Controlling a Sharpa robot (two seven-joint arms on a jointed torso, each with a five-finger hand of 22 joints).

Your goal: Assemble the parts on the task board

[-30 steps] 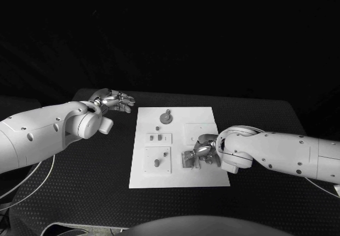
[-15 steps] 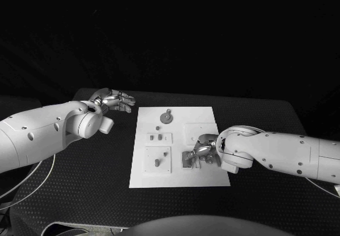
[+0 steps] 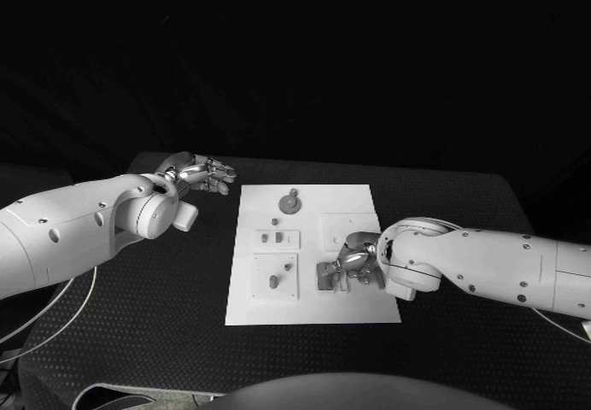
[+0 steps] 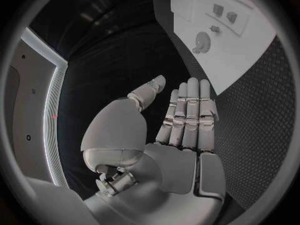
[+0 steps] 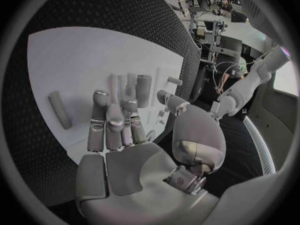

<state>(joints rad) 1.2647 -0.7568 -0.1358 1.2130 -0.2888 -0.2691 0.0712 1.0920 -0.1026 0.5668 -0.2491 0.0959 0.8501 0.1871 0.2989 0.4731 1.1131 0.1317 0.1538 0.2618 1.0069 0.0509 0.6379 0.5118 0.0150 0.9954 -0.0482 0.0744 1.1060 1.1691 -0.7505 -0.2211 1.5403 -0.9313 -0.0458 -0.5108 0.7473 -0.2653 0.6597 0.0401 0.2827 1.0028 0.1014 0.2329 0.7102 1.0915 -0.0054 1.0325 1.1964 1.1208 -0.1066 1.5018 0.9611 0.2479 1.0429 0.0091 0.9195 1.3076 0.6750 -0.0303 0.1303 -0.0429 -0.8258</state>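
Seemingly still early: working with right hand (image 3: 354, 260) curled around a part (image 3: 328, 277) at 5 o'clock of task board (image 3: 359, 313), left hand (image 3: 203, 174) waiting open, empty.

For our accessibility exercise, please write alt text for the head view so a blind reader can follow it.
A white task board lies mid-table with small parts on it; the right robot hand rests over the parts at its right side. The left robot hand is raised beyond the board's far left corner, holding nothing.
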